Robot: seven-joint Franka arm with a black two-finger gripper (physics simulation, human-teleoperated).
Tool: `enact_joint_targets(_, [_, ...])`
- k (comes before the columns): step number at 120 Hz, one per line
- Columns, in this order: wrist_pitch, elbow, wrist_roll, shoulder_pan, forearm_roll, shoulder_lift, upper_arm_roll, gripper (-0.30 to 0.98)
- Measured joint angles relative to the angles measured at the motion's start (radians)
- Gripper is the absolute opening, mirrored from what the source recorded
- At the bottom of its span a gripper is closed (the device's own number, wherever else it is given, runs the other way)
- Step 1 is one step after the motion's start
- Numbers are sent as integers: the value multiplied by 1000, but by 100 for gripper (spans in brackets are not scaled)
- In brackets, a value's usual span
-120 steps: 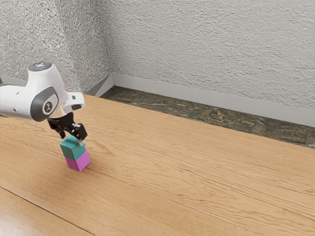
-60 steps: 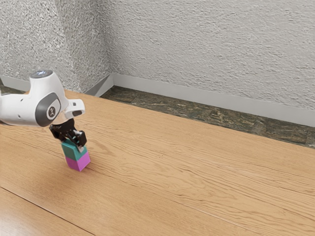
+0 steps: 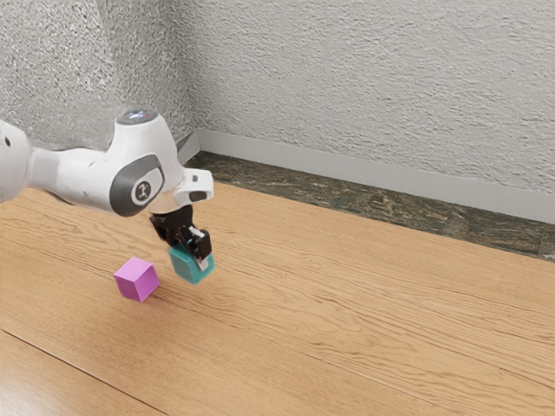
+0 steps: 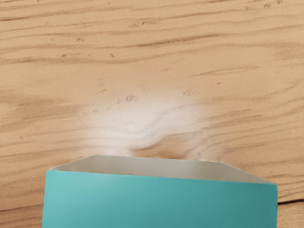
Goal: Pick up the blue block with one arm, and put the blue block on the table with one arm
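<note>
1. Exterior view, left of centre and a little below mid-height: my pincer [image 3: 192, 253] is pinching the blue block [image 3: 184, 265], which looks teal. One fingertip lies against its face toward the exterior view's right; the block hides the other.
2. Half a second ago the blue block sat on top of the pink block [image 3: 134, 282]. Now I have it off that stack, over toward the exterior view's right, with a gap of wood showing between the two.
3. The pink block has kept its place in the left part of the frame, its top face now uncovered.
4. My white arm [image 3: 87, 178] has shifted the same way as the blue block, reaching in from the exterior view's left.
5. I cannot tell whether the blue block's underside touches the table [image 3: 347, 303].
6. The table's far edge slants from the upper left down to the right side of the frame, with the dark floor [image 3: 390, 204] and the wall [image 3: 364, 78] beyond.
7. For moving, I have a broad stretch of wood from the blue block toward the exterior view's right and lower right.
</note>
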Motion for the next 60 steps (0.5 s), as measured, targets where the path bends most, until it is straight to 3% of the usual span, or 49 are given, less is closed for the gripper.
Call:
enact_joint_targets(44, [118,-40,-69,27,-31,107,-10,39])
enact_joint_targets(60, [136,-41,-76,25,-57,110,-9,51])
